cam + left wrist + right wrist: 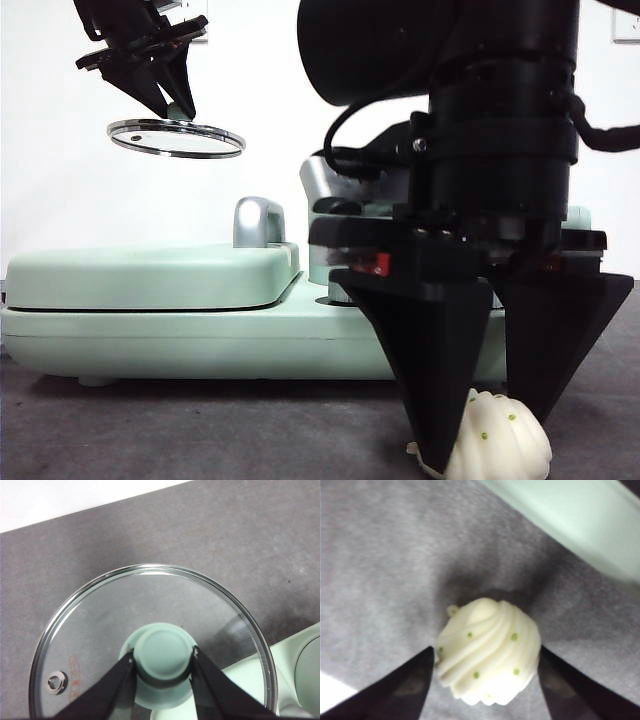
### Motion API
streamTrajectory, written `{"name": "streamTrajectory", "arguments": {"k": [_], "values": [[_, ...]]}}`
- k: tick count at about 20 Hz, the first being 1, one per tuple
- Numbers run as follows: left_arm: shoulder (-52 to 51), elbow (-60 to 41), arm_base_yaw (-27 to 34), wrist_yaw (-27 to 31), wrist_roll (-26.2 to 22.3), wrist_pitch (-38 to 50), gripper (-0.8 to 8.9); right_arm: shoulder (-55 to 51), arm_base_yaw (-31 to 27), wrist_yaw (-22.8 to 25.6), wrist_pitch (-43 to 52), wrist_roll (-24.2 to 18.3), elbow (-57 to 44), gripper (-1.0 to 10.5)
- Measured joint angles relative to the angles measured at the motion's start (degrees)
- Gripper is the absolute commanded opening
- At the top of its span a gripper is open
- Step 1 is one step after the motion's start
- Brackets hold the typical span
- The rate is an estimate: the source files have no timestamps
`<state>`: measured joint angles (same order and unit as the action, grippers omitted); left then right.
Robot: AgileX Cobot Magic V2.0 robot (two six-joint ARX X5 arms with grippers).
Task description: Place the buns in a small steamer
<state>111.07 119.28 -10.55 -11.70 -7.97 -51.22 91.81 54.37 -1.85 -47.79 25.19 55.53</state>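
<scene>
Grey table (200,420), right gripper (478,455) astride ridged bun (500,440), left gripper (162,672) holding glass lid (150,605) aloft

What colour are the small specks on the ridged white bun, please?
Green, on the ridged white bun; the right wrist view shows them best.

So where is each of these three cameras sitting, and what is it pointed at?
Front view: low at table height, looking level across. It sees the flat green griddle, the right gripper straddling the ridged bun, and the left gripper holding the glass lid up high.
Left wrist view: on the left arm, looking down past its two jaws, which pinch the lid's green knob.
Right wrist view: on the right arm, looking down between its open jaws at the bun on the grey table.
Shared: front and left wrist both show the lid; front and right wrist both show the bun.
</scene>
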Motion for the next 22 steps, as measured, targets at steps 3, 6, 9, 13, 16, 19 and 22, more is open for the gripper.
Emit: {"name": "streamTrajectory", "arguments": {"k": [3,6,9,13,16,19,22], "values": [[0.00,0.00,0.02,0.00,0.02,-0.02,0.46,0.26,-0.42,-0.15,-0.11,-0.13,0.00,2.1],[0.00,0.00,0.02,0.00,0.02,-0.02,0.46,0.26,-0.44,-1.18,-1.25,-0.26,0.33,2.1],[0.00,0.00,0.02,0.00,0.02,0.00,0.46,0.26,-0.44,-1.62,-8.57,-0.85,5.20,2.1],[0.00,0.00,0.02,0.00,0.02,-0.02,0.46,0.24,-1.66,-1.36,-20.39,-5.35,20.57,2.1],[0.00,0.00,0.02,0.00,0.04,-0.02,0.46,0.22,-5.29,-1.18,-25.40,-9.11,32.26,2.2],[0.00,0.00,0.00,0.00,0.04,-0.02,0.46,1.22,-11.04,0.57,-28.09,-12.98,41.81,2.2],[0.00,0.00,-0.07,0.00,0.04,-0.02,0.46,6.69,-16.92,0.57,-28.57,-16.85,50.01,2.2]]}}
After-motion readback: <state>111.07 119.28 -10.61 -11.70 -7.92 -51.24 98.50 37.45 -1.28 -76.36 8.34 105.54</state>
